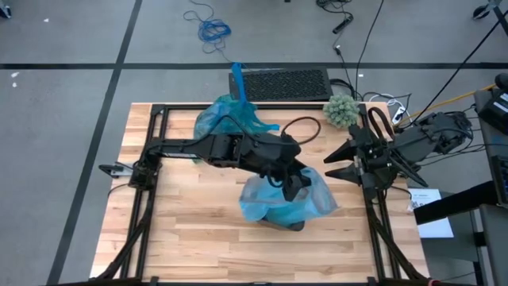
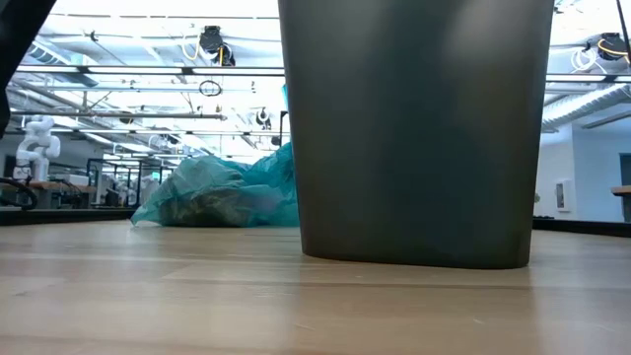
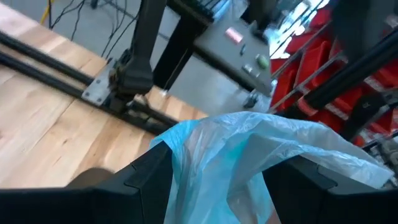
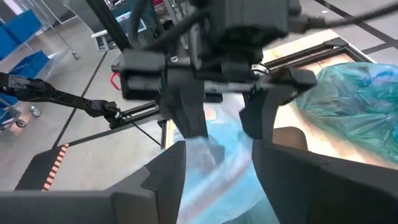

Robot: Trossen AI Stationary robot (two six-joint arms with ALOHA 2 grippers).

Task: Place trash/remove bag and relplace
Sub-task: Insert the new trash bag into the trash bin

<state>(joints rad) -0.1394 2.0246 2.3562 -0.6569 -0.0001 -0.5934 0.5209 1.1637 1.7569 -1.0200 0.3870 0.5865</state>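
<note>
Where cables cross grey floor (image 1: pixel 71 40), wooden table (image 1: pixel 198 238), grey bin (image 2: pixel 414 128)

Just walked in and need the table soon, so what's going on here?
The robot is changing a bin bag. The left gripper, jaws open, straddles the light blue bag draped over the grey bin mid-table. The right gripper is just beside it. A filled teal bag lies at the table's far edge.

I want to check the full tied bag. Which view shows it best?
The high view: the full bag lies whole behind the left arm. The low view shows its side beside the bin; the right wrist view a corner; the left wrist view nothing.
</note>
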